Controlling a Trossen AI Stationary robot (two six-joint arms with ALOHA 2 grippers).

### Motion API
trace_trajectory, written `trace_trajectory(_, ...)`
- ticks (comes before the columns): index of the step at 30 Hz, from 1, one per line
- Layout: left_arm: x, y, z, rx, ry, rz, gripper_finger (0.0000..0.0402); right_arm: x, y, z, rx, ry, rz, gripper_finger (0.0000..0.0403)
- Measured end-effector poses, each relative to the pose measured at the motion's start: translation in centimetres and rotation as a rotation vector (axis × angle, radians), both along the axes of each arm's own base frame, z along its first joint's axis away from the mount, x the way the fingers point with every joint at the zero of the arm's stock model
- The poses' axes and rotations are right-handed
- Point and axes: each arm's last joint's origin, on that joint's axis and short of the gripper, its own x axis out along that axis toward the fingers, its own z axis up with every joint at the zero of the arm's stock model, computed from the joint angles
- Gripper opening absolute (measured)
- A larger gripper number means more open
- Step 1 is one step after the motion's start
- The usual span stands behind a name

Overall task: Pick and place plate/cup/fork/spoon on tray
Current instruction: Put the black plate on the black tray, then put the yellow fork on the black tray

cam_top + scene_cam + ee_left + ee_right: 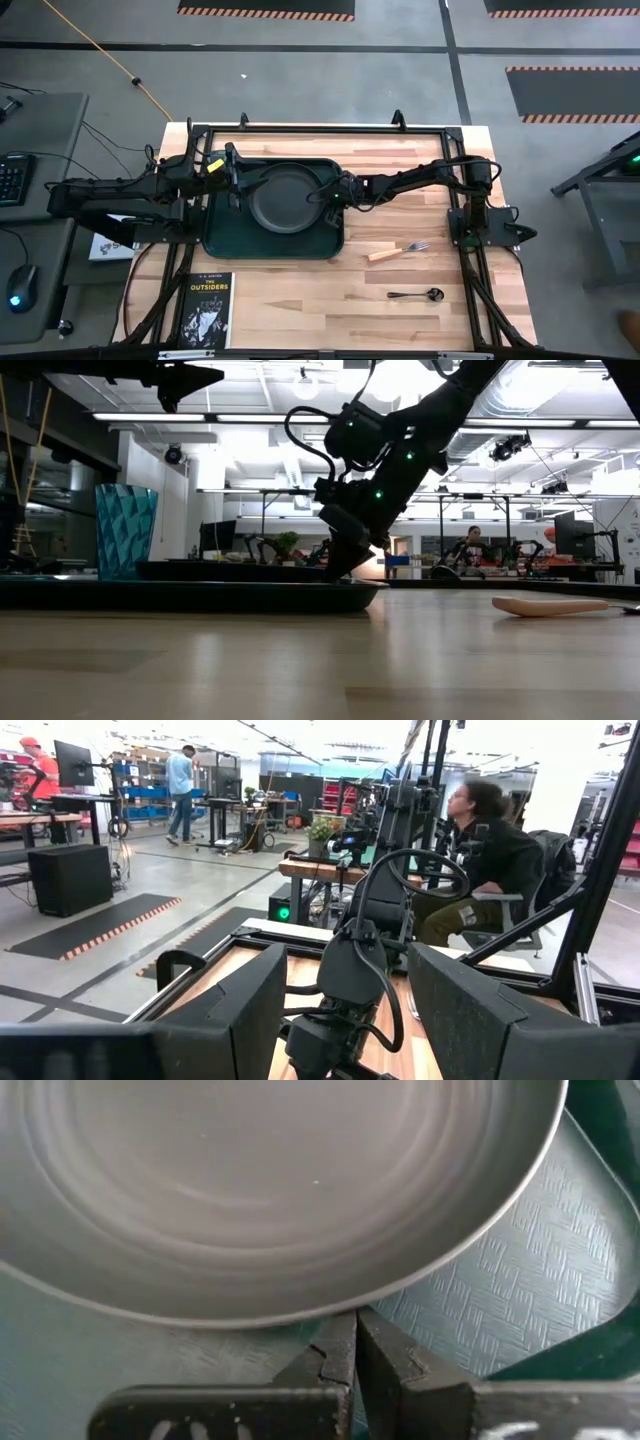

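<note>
The dark plate (283, 195) lies flat in the green tray (225, 235). The teal cup (125, 530) stands upright on the tray's left end in the low view. My right gripper (327, 194) is shut, its tips at the plate's right rim. My left gripper (235, 180) hovers open and level above the tray's left part, with nothing between its fingers (470, 1010). The tan-handled fork (395, 250) and the dark spoon (415, 295) lie on the bare wood to the right of the tray. My right gripper (355, 1335) has its shut fingertips against the outer edge of the plate's rim (330, 1312), on the side toward the table's right. The fingers slant down from the right. The plate rests flat on the tray. Nothing is pinched between the fingers.
A black book (207, 310) lies at the table's near left corner. A black frame (320, 128) runs round the table's edges. Open wood stretches between the tray and the near edge. People (490, 850) sit and stand in the room beyond.
</note>
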Motion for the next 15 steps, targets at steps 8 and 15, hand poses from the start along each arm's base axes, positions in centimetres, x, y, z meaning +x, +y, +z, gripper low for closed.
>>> trace_trajectory(8,0.0,0.0,0.0,0.000,0.000,0.000,0.0201,-0.4,0.0,-0.1,-0.018,0.056,0.031,0.0000)
trace_trajectory(15,0.0,0.0,0.0,0.000,0.002,0.000,0.0201,-2.9,0.6,4.8,-0.045,0.094,0.076,0.0000)
